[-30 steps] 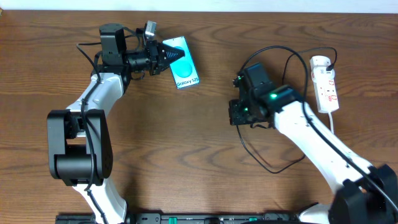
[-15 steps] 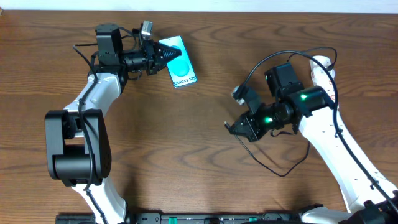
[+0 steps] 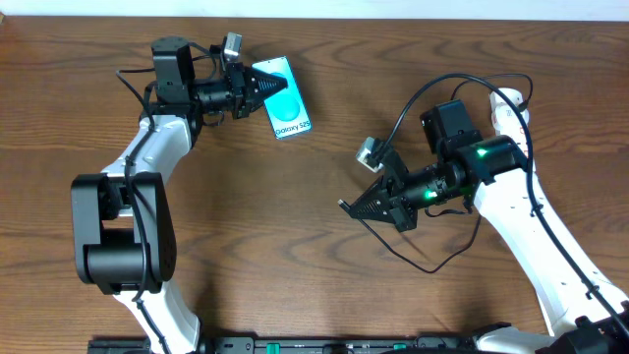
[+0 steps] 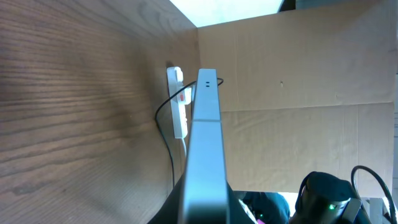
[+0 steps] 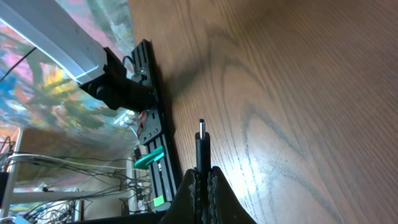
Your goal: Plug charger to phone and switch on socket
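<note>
The phone, with its cyan screen and "Galaxy S25" strip, is held at its left edge by my left gripper at the back left. In the left wrist view it shows edge-on between the jaws. My right gripper is shut on the charger's small black plug, tip sticking out past the fingers, above the table's middle. The charger's thin black cable loops behind it. The socket lies at the back right, mostly hidden by my right arm; it also shows in the left wrist view.
The black rail of the robot base runs along the table's front edge. A cardboard wall stands beyond the socket. The left arm's base sits at the front left.
My right gripper has swung away from the socket side, down and left toward the table's middle, with the plug in it. The left gripper and phone shifted slightly up-left, then held still.
</note>
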